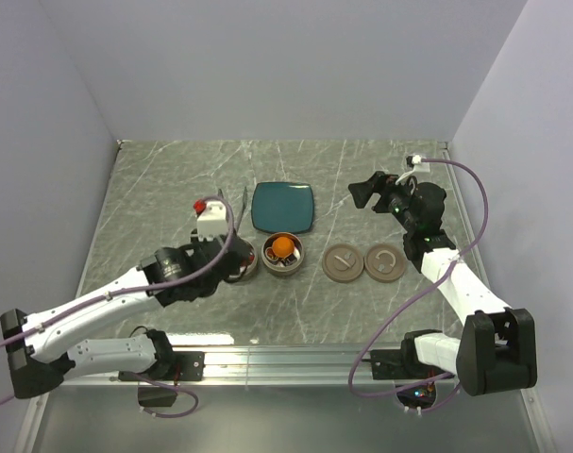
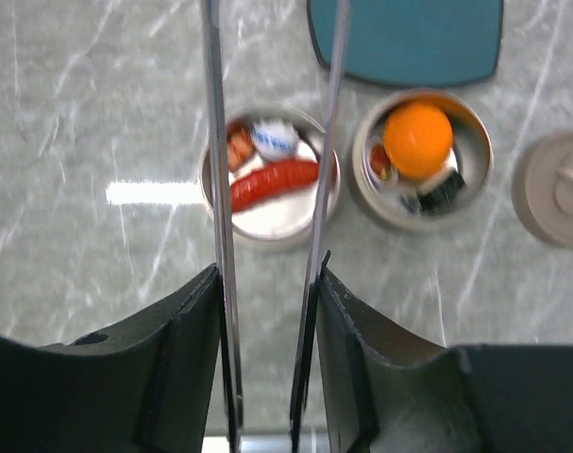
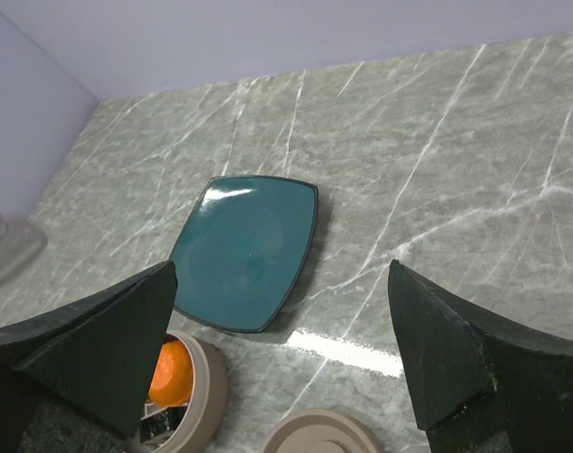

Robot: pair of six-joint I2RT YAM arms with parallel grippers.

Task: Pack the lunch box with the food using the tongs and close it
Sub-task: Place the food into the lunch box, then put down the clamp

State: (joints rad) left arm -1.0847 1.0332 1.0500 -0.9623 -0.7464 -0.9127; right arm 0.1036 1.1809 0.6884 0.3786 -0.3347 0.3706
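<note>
My left gripper holds the tongs, one finger pressed against each slim arm. In the left wrist view the two arms run apart up past the frame's top, straddling a silver tin that holds a red sausage and small bits. The tongs' tips are out of that view. The second tin holds an orange ball and a black-and-white roll. From above, the left gripper hangs over the left tin. My right gripper hovers open and empty, behind the two brown lids.
An empty teal plate lies behind the tins and shows again in the right wrist view. One lid sits to the right of the ball tin. Grey walls enclose the marble table on the left, right and back.
</note>
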